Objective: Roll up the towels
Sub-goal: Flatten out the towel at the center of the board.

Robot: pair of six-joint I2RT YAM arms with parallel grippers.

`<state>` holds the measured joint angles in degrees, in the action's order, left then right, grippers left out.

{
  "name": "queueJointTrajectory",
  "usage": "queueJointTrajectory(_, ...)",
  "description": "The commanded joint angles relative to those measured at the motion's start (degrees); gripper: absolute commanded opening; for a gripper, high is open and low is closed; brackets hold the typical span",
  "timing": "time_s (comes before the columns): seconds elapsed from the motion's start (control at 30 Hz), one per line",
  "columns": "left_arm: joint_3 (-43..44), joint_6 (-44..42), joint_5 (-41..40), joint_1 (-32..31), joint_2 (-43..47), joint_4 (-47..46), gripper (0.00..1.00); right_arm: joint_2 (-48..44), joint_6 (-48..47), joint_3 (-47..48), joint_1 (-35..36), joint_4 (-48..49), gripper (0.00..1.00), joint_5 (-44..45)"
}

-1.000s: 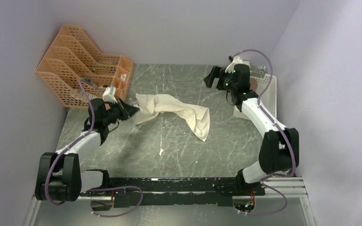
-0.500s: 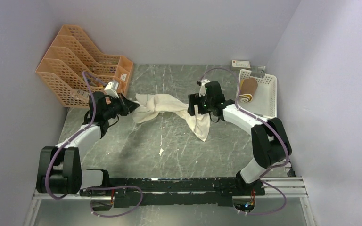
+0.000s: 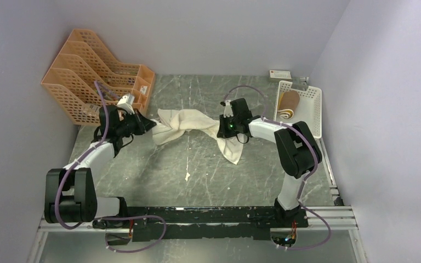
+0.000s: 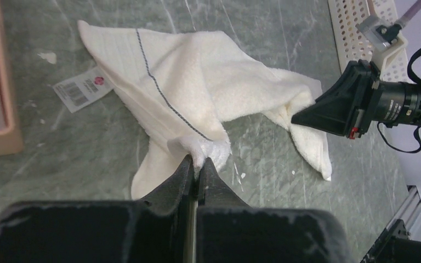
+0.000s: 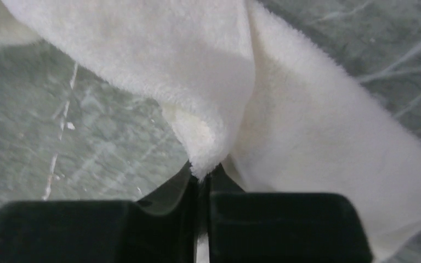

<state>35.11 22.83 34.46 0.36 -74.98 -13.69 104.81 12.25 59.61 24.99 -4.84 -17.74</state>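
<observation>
A cream-white towel [image 3: 197,123] lies crumpled and stretched across the middle of the table [image 3: 197,170]. My left gripper [image 3: 152,125] is shut on the towel's left end; in the left wrist view its jaws pinch a fold of the towel [image 4: 208,98] at the left gripper [image 4: 198,160] tips. My right gripper [image 3: 221,127] is shut on the towel's right part; the right wrist view shows a fold of the towel [image 5: 208,109] nipped at the right gripper [image 5: 202,174] tips. A brown towel [image 3: 289,104], rolled into a short cylinder, lies in the white basket [image 3: 312,112] at the far right.
An orange mesh file rack [image 3: 96,74] stands at the back left, close behind my left arm. A small box [image 3: 280,73] sits at the back beside the basket. A paper label [image 4: 82,87] hangs off the towel's corner. Purple walls enclose the table on three sides.
My right arm swung from the basket over to the cream towel's right part and its jaws closed on a fold. The left gripper kept its hold and barely moved.
</observation>
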Motion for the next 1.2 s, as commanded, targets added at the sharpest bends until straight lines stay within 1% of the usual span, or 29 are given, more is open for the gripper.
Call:
queueJointTrajectory(0.0, 3.85, -2.09, 0.55, 3.51, 1.06, 1.58, 0.07, 1.15, 0.01, 3.43, 0.27, 1.43, 0.00, -3.21)
queueJointTrajectory(0.1, 9.93, -4.28, 1.97, 6.80, 0.07, 2.22, 0.07, -1.07, -1.80, 8.91, -1.71, -1.39, 0.00, -2.18)
queueJointTrajectory(0.2, 18.76, -3.37, 3.29, 10.39, -1.93, 1.96, 0.07, -4.27, -1.07, 16.79, -6.01, -2.99, 0.00, -2.76)
queueJointTrajectory(0.23, 21.75, -0.87, 3.96, 11.35, -2.57, 0.58, 0.07, -5.13, -1.10, 20.25, -7.05, -3.54, 0.00, -2.74)
queueJointTrajectory(0.33, 28.97, 4.36, 6.28, 12.13, -4.39, -8.83, 0.07, -6.28, -3.29, 32.60, -8.17, -7.54, 0.00, -0.92)
queueJointTrajectory(0.4, 33.82, 7.29, 10.04, 12.14, -6.96, -13.90, 0.07, -6.56, -4.55, 39.59, -8.16, -10.18, 0.00, -0.46)
queueJointTrajectory(0.47, 37.71, 9.95, 14.57, 12.12, -9.19, -17.27, 0.07, -8.80, -4.73, 42.55, -8.14, -10.85, 0.00, 0.24)
queueJointTrajectory(0.53, 39.51, 11.86, 19.06, 12.14, -10.22, -19.31, 0.07, -12.68, -4.91, 40.21, -8.20, -9.14, 0.00, 0.35)
queueJointTrajectory(0.57, 38.39, 12.56, 20.37, 12.14, -9.78, -21.12, 0.07, -15.56, -4.95, 36.91, -8.21, -6.99, 0.07, 0.47)
queueJointTrajectory(0.6, 35.93, 13.42, 21.29, 12.12, -8.72, -24.17, 0.12, -19.05, -4.81, 32.49, -8.21, -4.23, 0.23, 0.64)
queueJointTrajectory(0.63, 32.65, 14.08, 21.39, 12.14, -7.19, -27.49, 0.32, -23.08, -4.67, 27.44, -8.18, -0.54, 0.51, 1.03)
queueJointTrajectory(0.67, 28.70, 13.64, 20.09, 12.17, -5.21, -29.43, 0.58, -26.74, -4.30, 21.70, -8.23, 3.10, 0.75, 2.32)
queueJointTrajectory(0.7, 24.99, 12.11, 17.99, 12.13, -3.07, -29.46, 0.98, -30.58, -4.23, 16.94, -8.21, 5.94, 0.96, 3.38)
queueJointTrajectory(0.73, 21.56, 9.85, 15.15, 12.12, -0.69, -27.99, 0.96, -33.69, -4.29, 12.31, -8.21, 8.07, 0.99, 5.15)
queueJointTrajectory(0.8, 16.21, 4.32, 10.28, 12.12, 3.63, -22.44, 0.95, -38.34, -4.80, 5.35, -8.26, 10.12, 1.00, 7.88)
queueJointTrajectory(0.83, 14.17, 1.35, 7.91, 12.20, 5.43, -17.93, 0.95, -39.67, -4.74, 2.77, -8.36, 10.19, 1.00, 9.13)
queueJointTrajectory(0.9, 11.33, -1.87, 3.14, 12.14, 8.02, -12.18, 0.95, -40.62, -4.19, -0.34, -8.37, 9.05, 1.00, 10.38)
queueJointTrajectory(0.97, 9.96, -4.74, -1.40, 12.12, 9.10, -7.17, 0.95, -39.43, -3.05, -1.89, -8.38, 7.81, 1.00, 10.79)
queueJointTrajectory(1.0, 10.24, -5.74, -2.12, 12.15, 8.83, -4.72, 0.96, -38.22, -2.05, -1.95, -8.37, 6.93, 1.00, 11.22)
queueJointTrajectory(1.07, 13.17, -7.69, -1.01, 12.14, 5.40, 0.67, 0.96, -32.37, -0.35, -1.78, -8.47, 4.23, 1.00, 11.81)
queueJointTrajectory(1.13, 18.01, -9.76, 4.66, 11.60, -0.19, 6.43, 0.96, -25.68, 0.91, 1.06, -8.67, -0.52, 1.00, 12.06)
queueJointTrajectory(1.17, 22.24, -11.14, 6.14, 10.54, -3.61, 9.91, 0.95, -22.52, 1.35, 3.07, -8.85, -2.43, 1.00, 11.91)
